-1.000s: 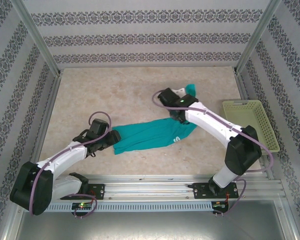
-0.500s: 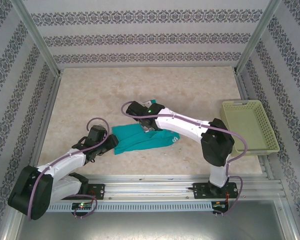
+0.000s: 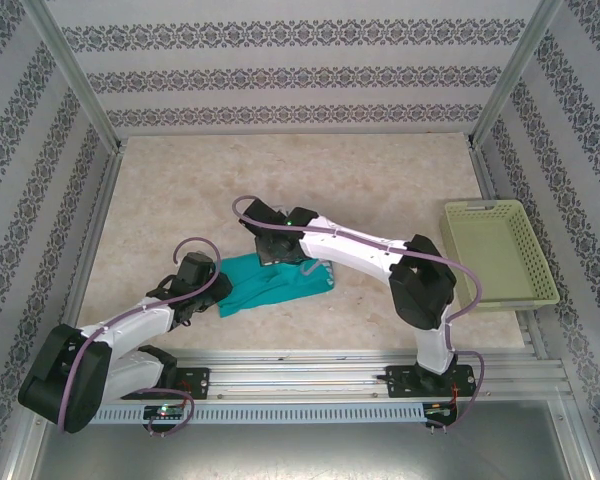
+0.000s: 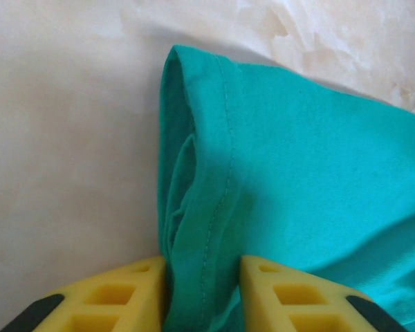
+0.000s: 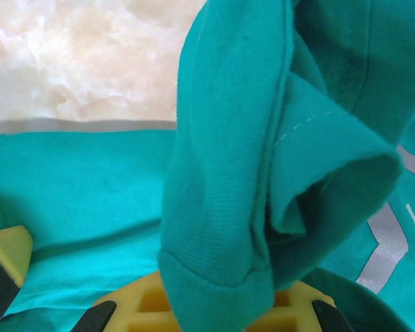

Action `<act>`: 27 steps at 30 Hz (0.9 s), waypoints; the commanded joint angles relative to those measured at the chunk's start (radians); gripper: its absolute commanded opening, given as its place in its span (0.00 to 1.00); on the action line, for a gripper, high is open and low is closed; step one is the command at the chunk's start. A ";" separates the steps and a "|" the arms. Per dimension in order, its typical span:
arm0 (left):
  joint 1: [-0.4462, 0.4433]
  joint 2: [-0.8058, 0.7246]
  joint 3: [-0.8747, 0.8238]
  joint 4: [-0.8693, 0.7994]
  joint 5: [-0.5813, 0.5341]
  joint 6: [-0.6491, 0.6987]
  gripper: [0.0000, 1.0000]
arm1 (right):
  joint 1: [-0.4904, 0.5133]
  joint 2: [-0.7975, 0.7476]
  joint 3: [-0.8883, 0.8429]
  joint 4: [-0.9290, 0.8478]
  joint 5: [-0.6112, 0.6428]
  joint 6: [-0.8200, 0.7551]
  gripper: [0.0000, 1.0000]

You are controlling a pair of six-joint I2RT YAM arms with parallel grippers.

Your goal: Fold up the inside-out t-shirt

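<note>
Right claw (image 3: 271, 248) carried t-shirt (image 3: 280, 286) edge leftward; left claw (image 4: 204, 268) closes on hem.

Bright, even light; wrist pics soft.

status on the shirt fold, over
Left gripper closing on t-shirt hem. Right gripper over it, cloth bunched on both fingers, grip unclear. Shirt doubled over itself. Basket far right, apart.

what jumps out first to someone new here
A teal t-shirt lies bunched mid-table, its hem between the left gripper's closing fingers. A thick fold of it drapes over the right gripper. A pale yellow-green basket sits at the right edge.
</note>
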 commanded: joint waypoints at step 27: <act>-0.040 -0.224 -0.015 -0.192 -0.129 -0.086 0.45 | 0.065 0.064 0.153 0.071 -0.185 0.044 0.49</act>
